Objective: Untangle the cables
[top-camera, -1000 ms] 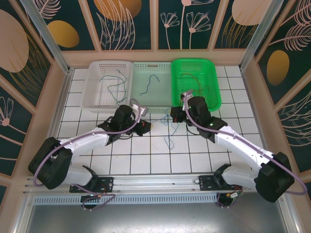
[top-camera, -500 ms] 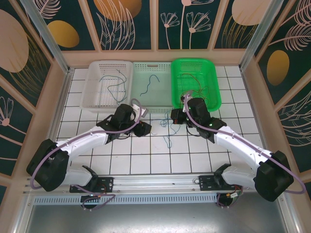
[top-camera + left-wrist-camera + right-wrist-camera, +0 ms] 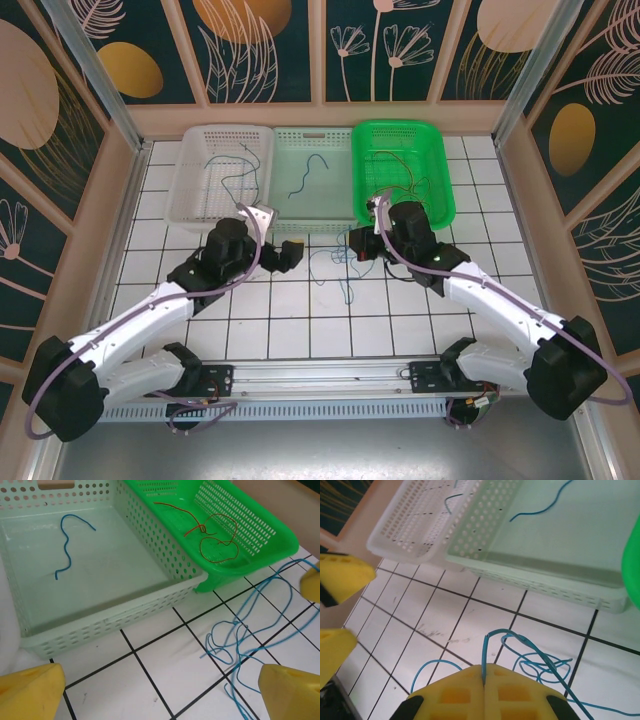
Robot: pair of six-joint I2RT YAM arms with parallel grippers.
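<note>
Tugging with the right gripper, clamped on the thin blue cable, could cinch its limp loops into a knot, since the left gripper hangs wide open, holding nothing. The thread-like tangle lies on the smooth white-tiled table, just before the perforated mint plastic basket.

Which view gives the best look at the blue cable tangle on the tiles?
Left wrist: the blue cable tangle lies spread over the tiles, loops and crossings distinct. Right wrist shows one strand pinched in the shut right gripper, loops beyond. Top external shows thin faint lines.
</note>
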